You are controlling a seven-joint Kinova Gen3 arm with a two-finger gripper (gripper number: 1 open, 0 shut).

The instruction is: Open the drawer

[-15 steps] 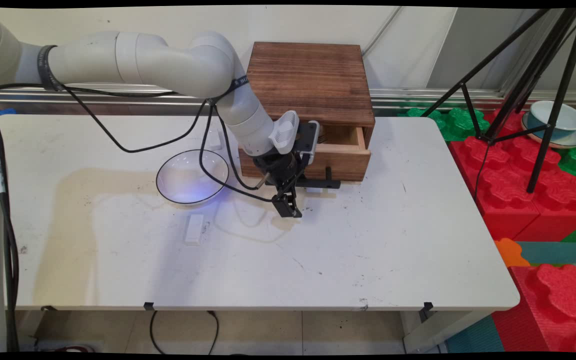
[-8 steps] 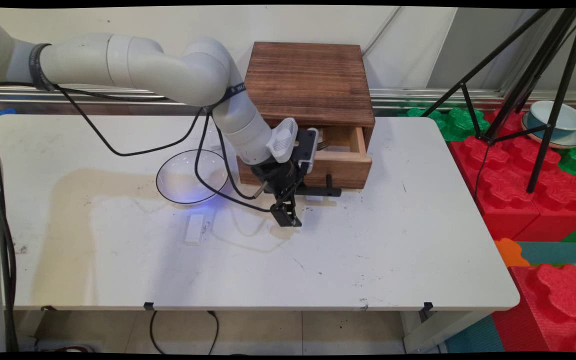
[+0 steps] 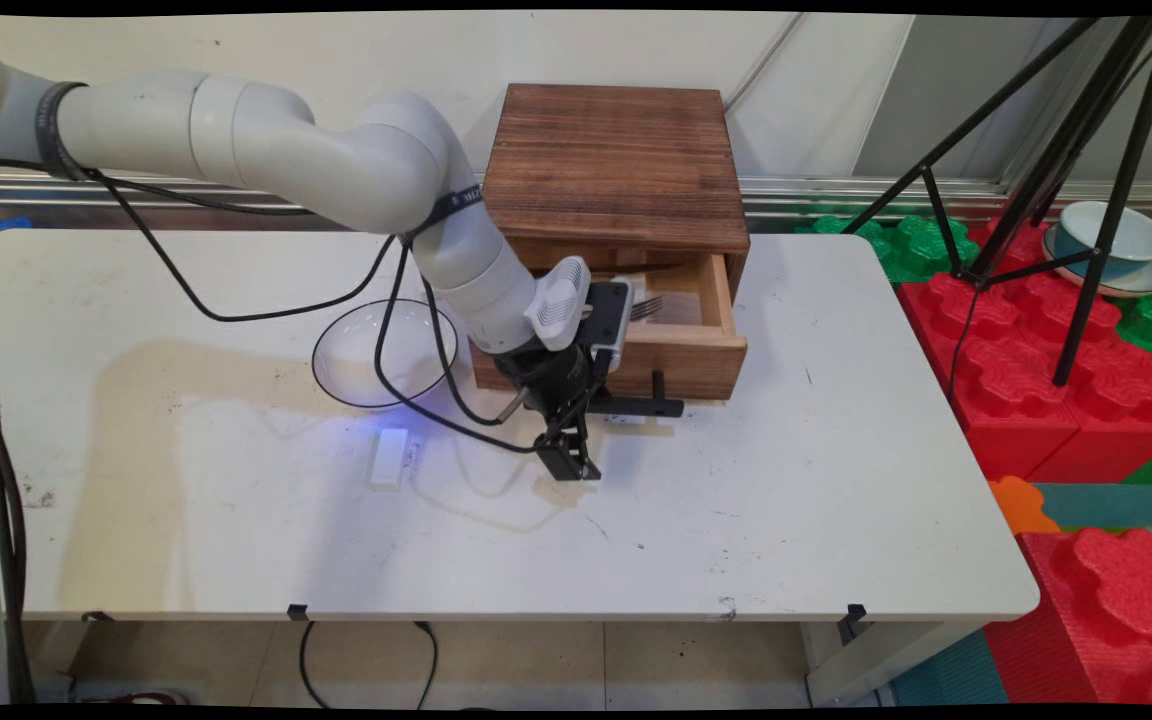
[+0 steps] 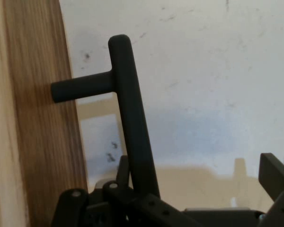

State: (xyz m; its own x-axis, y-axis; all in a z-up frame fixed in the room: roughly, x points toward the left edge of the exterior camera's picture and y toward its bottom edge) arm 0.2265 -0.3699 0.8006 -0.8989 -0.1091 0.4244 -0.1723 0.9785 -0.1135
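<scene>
- The gripper (image 3: 576,455) sits at the near front of the wooden box (image 3: 616,170), low over the white table (image 3: 786,500), its jaws open at the black handle (image 4: 132,137) of the drawer (image 3: 681,350); the hand view shows the bar running down between the linkage.
- The position suits a pull toward the near side.
- The drawer stands part open, a fork (image 3: 648,307) visible inside.
- A glass bowl (image 3: 376,350) and small white block (image 3: 391,457) lie left of the gripper.
- Against the earlier frames, the drawer stands further out and the gripper nearer.
</scene>
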